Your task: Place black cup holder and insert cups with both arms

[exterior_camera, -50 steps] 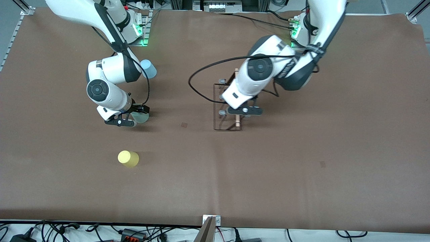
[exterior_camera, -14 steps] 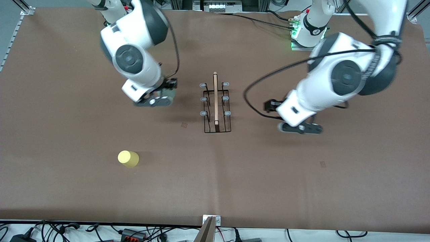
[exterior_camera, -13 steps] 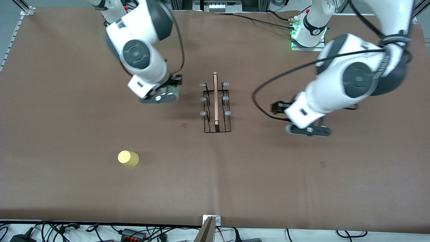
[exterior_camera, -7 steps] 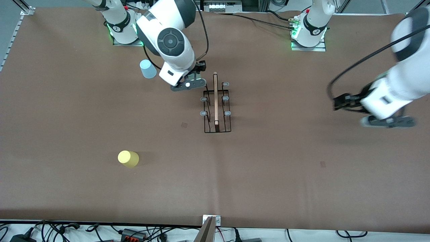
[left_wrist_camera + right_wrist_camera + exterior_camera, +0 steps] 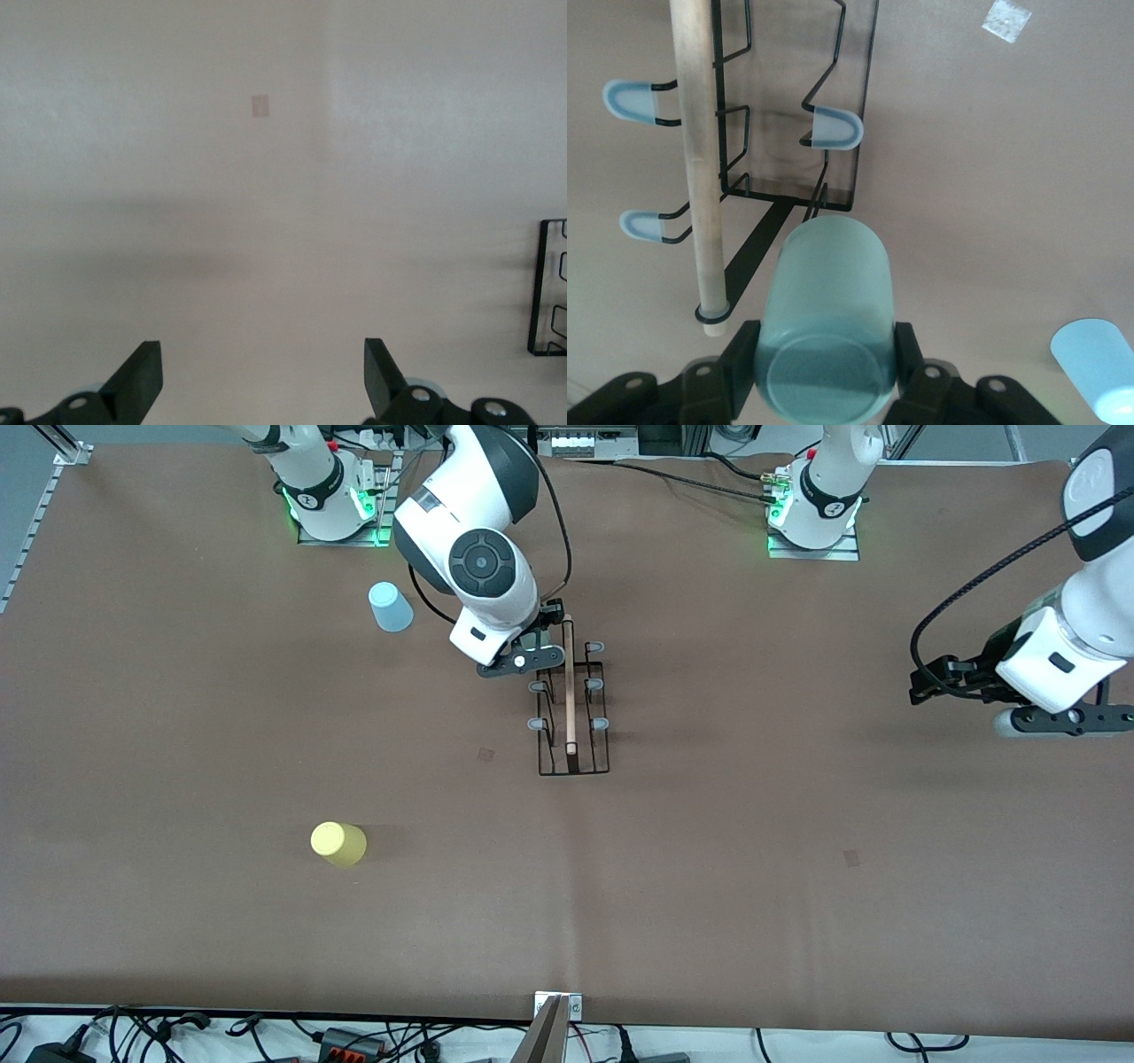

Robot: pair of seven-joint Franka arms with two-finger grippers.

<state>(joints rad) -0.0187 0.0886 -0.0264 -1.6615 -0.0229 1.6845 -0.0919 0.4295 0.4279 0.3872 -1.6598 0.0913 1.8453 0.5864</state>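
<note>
No words, numbers, labels or signs can be read here, not on the cups, the rack, the robot arms or the brown bench.

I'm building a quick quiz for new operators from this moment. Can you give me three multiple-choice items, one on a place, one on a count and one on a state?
1. Where is the yellow cup?
A. on the black cup holder
B. on the table, nearer to the front camera than the holder
C. in the left gripper

2. How many cups stand free on the table?
A. none
B. two
C. four

3. What is the right gripper doing?
A. open and empty
B. shut on the wooden rod
C. shut on the mint green cup

Answers:
1 B: it stands alone, low in the front view.
2 B: only the yellow one and the light blue cup stand on the table.
3 C: the right wrist view shows its fingers clamping that cup.
</note>
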